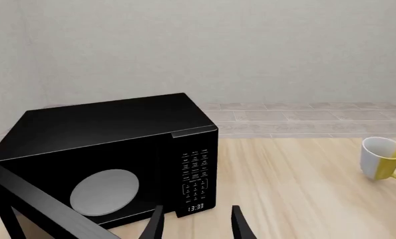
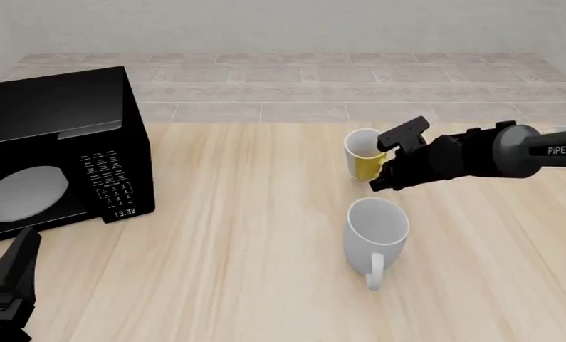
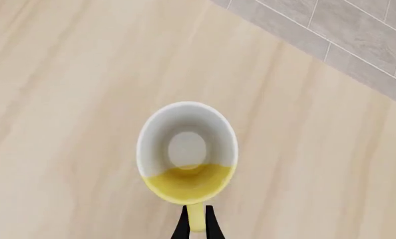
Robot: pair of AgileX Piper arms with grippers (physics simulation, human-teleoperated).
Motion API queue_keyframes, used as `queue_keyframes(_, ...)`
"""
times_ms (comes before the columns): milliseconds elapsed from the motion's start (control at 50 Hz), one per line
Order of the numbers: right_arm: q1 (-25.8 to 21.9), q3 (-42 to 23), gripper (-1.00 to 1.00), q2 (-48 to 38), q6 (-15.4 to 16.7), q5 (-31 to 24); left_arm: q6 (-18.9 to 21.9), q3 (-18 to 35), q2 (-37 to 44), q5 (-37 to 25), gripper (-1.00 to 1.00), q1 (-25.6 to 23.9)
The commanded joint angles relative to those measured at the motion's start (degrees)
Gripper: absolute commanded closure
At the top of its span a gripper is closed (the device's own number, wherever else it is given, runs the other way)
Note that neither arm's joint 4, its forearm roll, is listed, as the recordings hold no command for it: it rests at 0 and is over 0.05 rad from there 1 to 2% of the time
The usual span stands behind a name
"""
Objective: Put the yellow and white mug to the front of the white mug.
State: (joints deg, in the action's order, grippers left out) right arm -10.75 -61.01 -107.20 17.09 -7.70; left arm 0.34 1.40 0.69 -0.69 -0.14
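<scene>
Clamping the yellow mug (image 2: 364,154) by its handle, the right hand (image 2: 389,161) belongs to an arm lettered "PiPER" (image 2: 559,149). That mug stands upright on the bench (image 2: 245,235), just behind the white mug (image 2: 376,229). Left hand (image 1: 196,225) hangs apart near the microwave (image 2: 60,153), whose display reads 13:33.

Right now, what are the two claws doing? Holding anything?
Left gripper: open, holding nothing, near the microwave.
Right gripper: shut on the yellow and white mug, gripping its handle.
</scene>
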Motion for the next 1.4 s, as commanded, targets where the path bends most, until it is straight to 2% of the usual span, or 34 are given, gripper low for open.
queue_keyframes(20, 0.0, -0.8, 1.00, -1.3, -0.4, 0.4, 0.0, 0.0, 0.0, 0.0, -1.00, 0.0)
queue_keyframes(260, -0.3, -0.7, 1.00, -1.0, -0.4, 0.5, 0.0, 0.0, 0.0, 0.0, -1.00, 0.0)
queue_keyframes(280, -0.2, -0.7, -1.00, -1.0, -0.3, 0.5, 0.0, 0.0, 0.0, 0.0, -1.00, 0.0)
queue_keyframes(780, -0.2, -0.1, -1.00, 0.3, -0.2, 0.2, 0.0, 0.0, 0.0, 0.0, -1.00, 0.0)
queue_keyframes(1400, -1.0, 1.7, -1.00, 12.4, 0.3, -5.8, 0.0, 0.0, 0.0, 0.0, -1.00, 0.0)
